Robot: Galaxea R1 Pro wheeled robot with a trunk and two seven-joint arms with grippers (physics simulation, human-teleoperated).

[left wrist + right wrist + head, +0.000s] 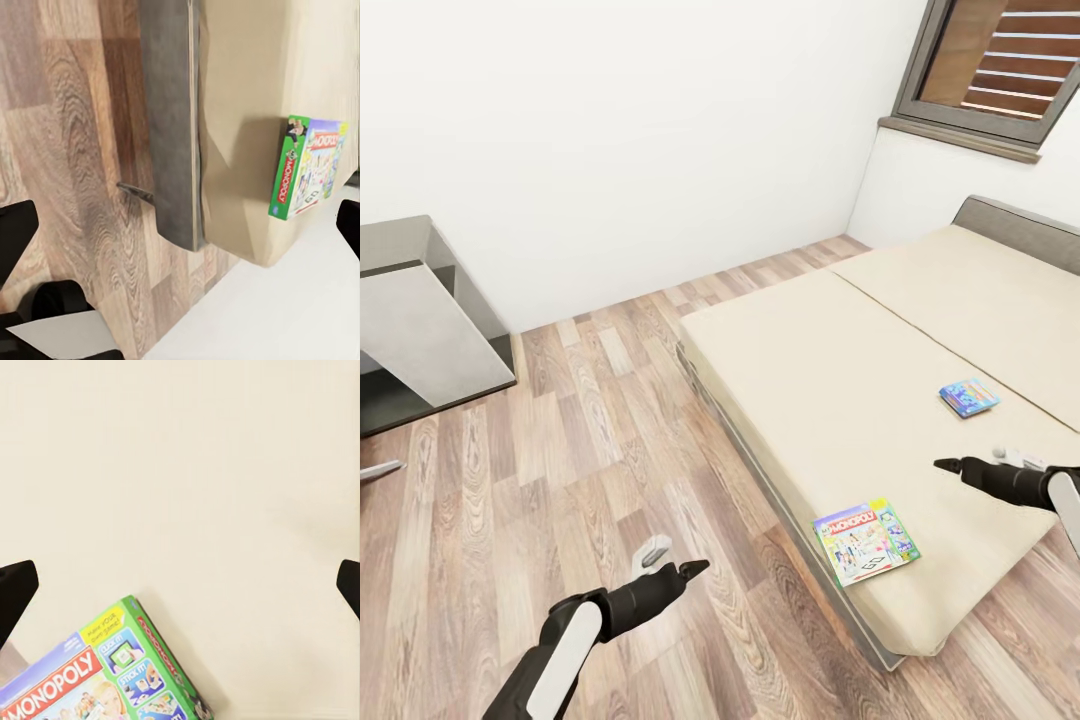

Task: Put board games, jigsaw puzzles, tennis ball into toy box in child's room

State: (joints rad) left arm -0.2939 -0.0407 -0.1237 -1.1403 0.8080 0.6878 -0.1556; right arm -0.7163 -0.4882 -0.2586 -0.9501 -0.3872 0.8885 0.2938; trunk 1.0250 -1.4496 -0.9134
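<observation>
Two board games lie on the bed (830,360), which has a beige mattress. A green Monopoly box (865,540) rests near the bed's foot corner, and a smaller blue box (968,397) lies further up the mattress. My right gripper (950,464) hovers open over the mattress between them, with the Monopoly box (112,679) just below its fingers in the right wrist view. My left gripper (695,568) is open over the floor beside the bed, facing the bed's side and the Monopoly box (307,165). The toy box, table, jigsaw puzzles and tennis ball are out of view.
A grey open shelf unit (420,320) stands against the white wall at the left. Wood floor (580,450) runs between it and the bed. A grey headboard (1020,215) and a shuttered window (990,60) are at the far right.
</observation>
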